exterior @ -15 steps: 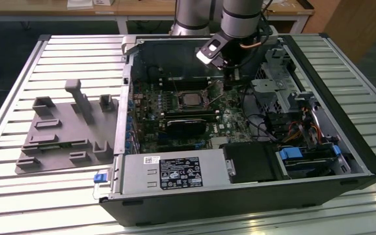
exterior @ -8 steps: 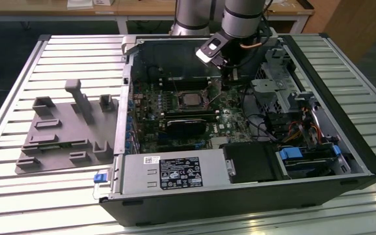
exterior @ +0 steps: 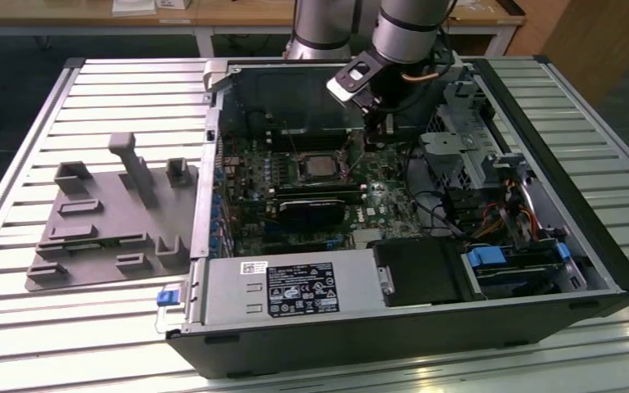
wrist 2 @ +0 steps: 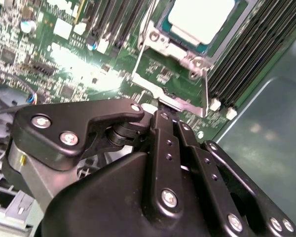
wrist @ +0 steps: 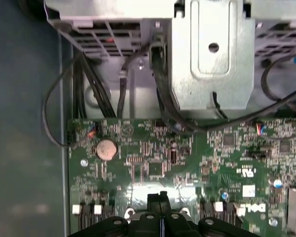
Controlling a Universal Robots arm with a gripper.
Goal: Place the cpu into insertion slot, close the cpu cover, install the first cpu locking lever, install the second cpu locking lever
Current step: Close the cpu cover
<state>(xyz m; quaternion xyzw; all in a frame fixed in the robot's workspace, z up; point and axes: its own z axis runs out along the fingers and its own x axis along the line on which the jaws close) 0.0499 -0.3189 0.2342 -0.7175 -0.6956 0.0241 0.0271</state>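
Our pincer [wrist 2: 162, 112], fingers together and holding nothing, sits just beside the cover [wrist 2: 173, 48] tongue. The cpu [wrist 2: 200, 17] lies framed by that cover. We judge a sideways slip could scrape the board [wrist 2: 163, 74] or skew the cover.

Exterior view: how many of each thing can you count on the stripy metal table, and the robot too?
Computer: 1
Grey plastic tray: 1
Robot arm: 1
Silver chip inside the computer: 1
Total: 4
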